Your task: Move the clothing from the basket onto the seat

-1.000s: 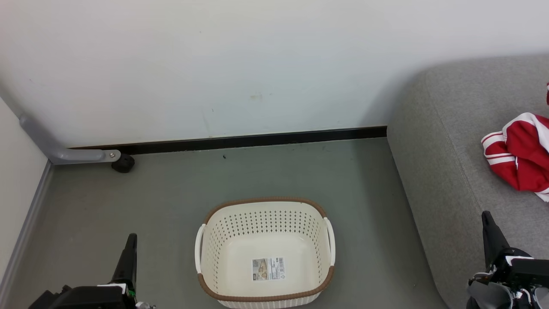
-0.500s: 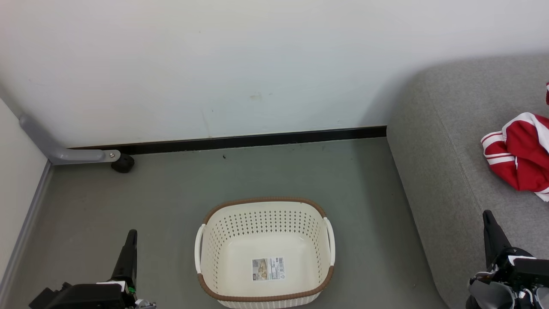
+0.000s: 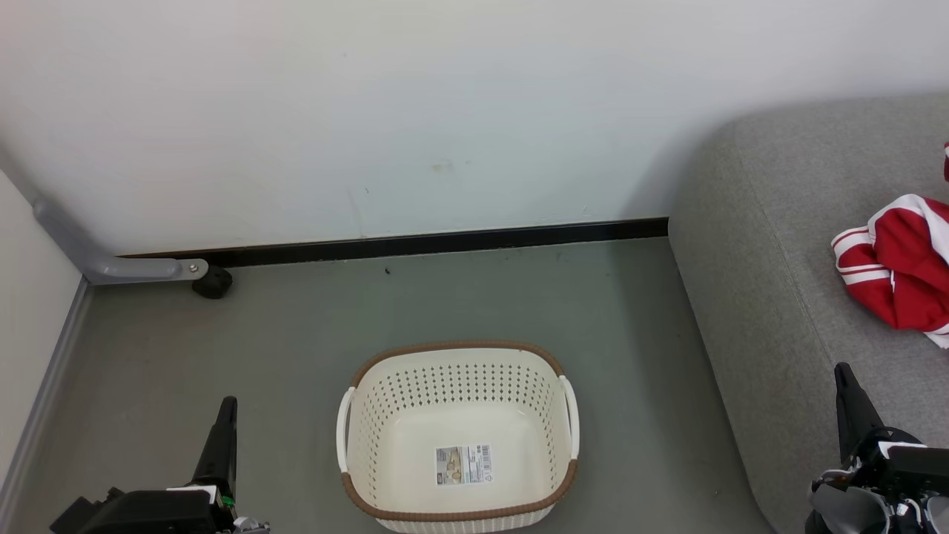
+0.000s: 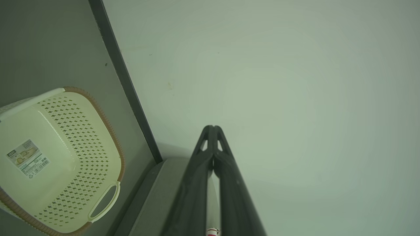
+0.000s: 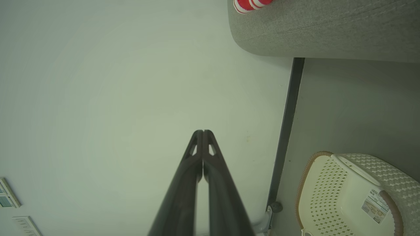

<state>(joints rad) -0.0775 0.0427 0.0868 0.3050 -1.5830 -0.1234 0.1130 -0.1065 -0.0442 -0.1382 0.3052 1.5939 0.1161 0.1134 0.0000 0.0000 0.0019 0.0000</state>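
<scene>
Still as before: left pincer [image 3: 227, 404] and right pincer [image 3: 841, 371] tight together, clothing [image 3: 901, 267] on seat [image 3: 771, 222].

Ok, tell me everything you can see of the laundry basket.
The basket is an oval cream plastic tub with perforated walls, a brown woven-look rim and white side handles. It stands upright on the grey floor, apart from the sofa and the wall. Inside lies only a paper label on its bottom.

The basket [image 3: 460, 387] stands on the floor [image 3: 296, 334]; clothing [image 3: 908, 274] lies on the seat [image 3: 771, 267].
</scene>
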